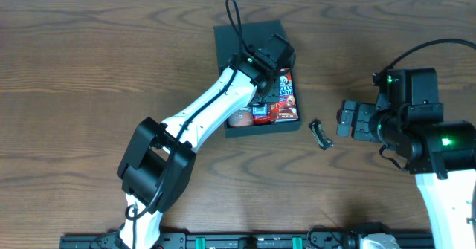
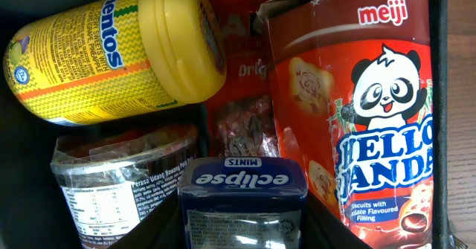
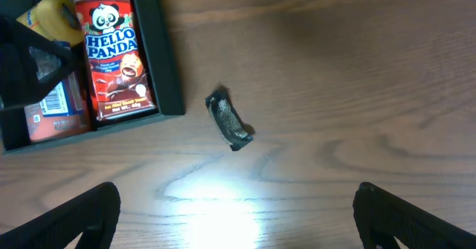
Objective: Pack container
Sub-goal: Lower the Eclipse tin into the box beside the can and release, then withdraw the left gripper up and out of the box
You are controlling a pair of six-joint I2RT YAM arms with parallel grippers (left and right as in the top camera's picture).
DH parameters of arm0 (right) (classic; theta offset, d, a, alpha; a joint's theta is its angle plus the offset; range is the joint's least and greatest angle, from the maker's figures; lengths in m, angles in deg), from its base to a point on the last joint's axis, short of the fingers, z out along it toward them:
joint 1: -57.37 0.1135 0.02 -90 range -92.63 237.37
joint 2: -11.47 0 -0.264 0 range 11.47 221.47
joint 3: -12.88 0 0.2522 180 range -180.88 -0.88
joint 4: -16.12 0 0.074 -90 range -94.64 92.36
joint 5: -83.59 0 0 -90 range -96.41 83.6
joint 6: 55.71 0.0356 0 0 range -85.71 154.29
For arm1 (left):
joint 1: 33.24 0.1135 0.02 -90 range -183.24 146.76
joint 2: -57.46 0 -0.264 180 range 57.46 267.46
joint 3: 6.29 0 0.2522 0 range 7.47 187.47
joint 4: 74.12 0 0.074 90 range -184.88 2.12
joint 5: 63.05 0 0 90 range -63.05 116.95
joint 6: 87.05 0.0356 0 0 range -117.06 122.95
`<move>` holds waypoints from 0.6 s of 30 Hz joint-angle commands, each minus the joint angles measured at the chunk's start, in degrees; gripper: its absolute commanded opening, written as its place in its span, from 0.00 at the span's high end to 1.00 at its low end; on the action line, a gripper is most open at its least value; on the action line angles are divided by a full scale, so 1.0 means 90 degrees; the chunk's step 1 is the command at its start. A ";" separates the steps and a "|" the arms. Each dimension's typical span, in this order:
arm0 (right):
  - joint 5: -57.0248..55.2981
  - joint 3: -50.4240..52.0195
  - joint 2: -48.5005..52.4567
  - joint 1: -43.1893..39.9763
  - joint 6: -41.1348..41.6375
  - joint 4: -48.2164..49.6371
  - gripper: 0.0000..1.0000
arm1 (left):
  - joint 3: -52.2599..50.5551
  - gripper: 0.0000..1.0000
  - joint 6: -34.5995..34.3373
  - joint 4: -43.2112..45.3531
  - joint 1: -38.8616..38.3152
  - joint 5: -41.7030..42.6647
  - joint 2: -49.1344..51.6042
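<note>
The dark teal container lies open at mid-table, its wall also showing in the right wrist view. Inside it are a red Hello Panda box, a yellow Mentos bottle, a clear cup with a brown label and a red snack pack. My left gripper reaches down into the container, opening around a blue Eclipse mints tin between its dark fingers. My right gripper hangs open over bare table, right of the container, with nothing between its fingers.
A small dark wrapped item lies on the wooden table between the container and my right gripper. In the right wrist view this item is just beyond the open fingers. A bright glare patch lies on the wood below it.
</note>
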 commanded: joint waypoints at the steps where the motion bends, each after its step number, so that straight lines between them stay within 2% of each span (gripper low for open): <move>1: -0.0087 0.0019 0.0002 -0.0034 0.0083 0.0012 0.01 | -0.0058 0.56 -0.0080 -0.0027 0.0007 -0.0143 0.0068; 3: -0.0087 0.0019 0.0002 -0.0034 0.0083 0.0012 0.01 | -0.0117 0.50 -0.0083 -0.0027 0.0007 -0.0143 0.0068; 11: -0.0090 0.0019 0.0002 -0.0034 0.0083 0.0012 0.01 | -0.0143 0.47 -0.0129 0.0032 0.0007 -0.0151 0.0066; 18: -0.0163 0.0019 0.0002 -0.0034 0.0085 0.0017 0.01 | 0.0374 0.37 0.0126 -0.0248 0.0007 -0.0172 -0.0221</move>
